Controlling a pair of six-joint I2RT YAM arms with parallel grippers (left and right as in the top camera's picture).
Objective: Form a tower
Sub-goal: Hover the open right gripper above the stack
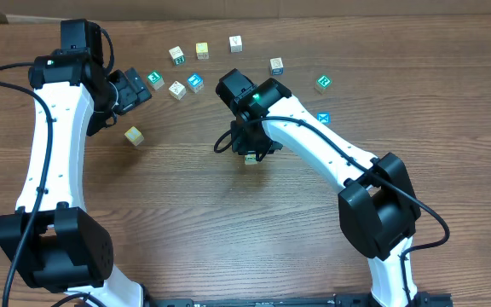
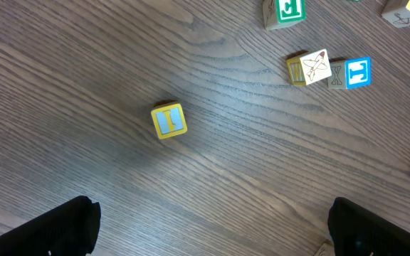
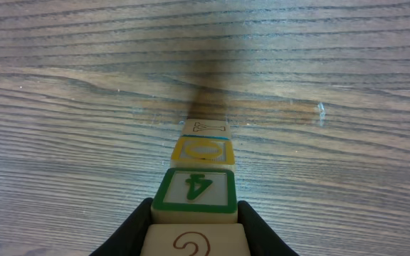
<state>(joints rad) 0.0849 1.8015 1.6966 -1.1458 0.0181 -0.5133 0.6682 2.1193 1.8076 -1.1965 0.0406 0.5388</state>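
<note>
Right gripper (image 3: 194, 208) pinching the top cube of the tower (image 3: 203, 151), stack upright on the table (image 3: 62, 85) directly beneath the fingers, left gripper (image 2: 212, 227) spread wide, well apart.

The right claw (image 1: 250, 145) hung over the tower (image 1: 251, 159) near the middle of the surface (image 1: 186, 213), hiding all but a sliver of it. The left claw (image 1: 141, 92) stood open beside a green cube (image 1: 155, 80). A yellowish cube (image 1: 134, 136) lay apart, and loose cubes (image 1: 202, 50) were scattered toward the far edge.
</note>
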